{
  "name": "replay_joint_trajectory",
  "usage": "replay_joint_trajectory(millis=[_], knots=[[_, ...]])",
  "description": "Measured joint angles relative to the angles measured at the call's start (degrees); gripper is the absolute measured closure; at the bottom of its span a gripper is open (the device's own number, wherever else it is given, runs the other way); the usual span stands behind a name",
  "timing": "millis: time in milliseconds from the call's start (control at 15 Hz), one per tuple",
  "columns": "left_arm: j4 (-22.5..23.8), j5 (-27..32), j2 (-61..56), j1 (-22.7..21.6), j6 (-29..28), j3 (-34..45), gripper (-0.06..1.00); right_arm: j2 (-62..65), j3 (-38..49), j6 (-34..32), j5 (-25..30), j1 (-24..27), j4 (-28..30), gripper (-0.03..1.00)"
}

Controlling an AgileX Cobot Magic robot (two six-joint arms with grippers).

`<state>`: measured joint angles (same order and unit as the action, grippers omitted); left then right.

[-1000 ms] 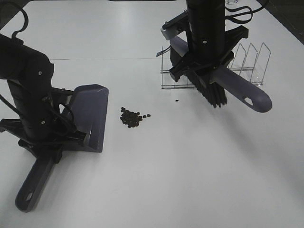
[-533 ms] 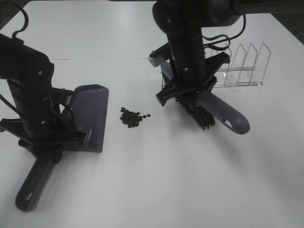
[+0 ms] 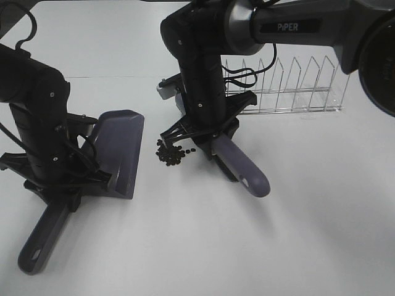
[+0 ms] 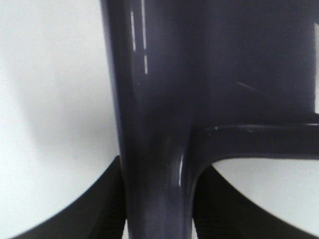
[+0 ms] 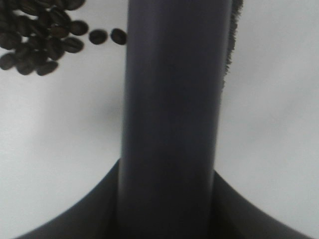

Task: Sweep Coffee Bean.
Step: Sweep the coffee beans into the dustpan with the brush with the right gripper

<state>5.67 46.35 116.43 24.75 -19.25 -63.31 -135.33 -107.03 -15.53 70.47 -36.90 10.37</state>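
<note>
Lying between the left tool's (image 3: 65,187) gripped dustpan (image 3: 118,148) and the right tool's (image 3: 207,126) gripped brush (image 3: 244,168), coffee bean (image 3: 171,153) clusters near both.

White matte worktop (image 3: 296,234), crossed near its far side by a thin dark seam. Left of centre, a loose cluster of dark coffee beans (image 3: 171,153), mostly touching one another, with two or three strays at its right edge. Just left of the cluster, apart from it, a purple dustpan (image 3: 118,148) low on the surface, open lip towards the beans, handle pointing to the near edge. Toward the far right, a white wire rack (image 3: 290,92) standing upright, well apart from the beans.
</note>
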Motion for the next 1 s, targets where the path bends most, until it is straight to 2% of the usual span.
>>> replay_joint_trajectory(millis=[400, 800, 1000], knots=[[0.00, 0.00, 0.00, 0.00, 0.11, 0.00, 0.60, -4.58, -4.64, -0.46, -0.11, 0.00, -13.81, 0.67], [0.00, 0.00, 0.00, 0.00, 0.17, 0.00, 0.60, -4.76, -4.81, 1.55, -10.77, 0.00, -32.89, 0.67], [0.00, 0.00, 0.00, 0.00, 0.17, 0.00, 0.60, -4.76, -5.50, 3.15, -11.57, 0.00, -36.90, 0.67]])
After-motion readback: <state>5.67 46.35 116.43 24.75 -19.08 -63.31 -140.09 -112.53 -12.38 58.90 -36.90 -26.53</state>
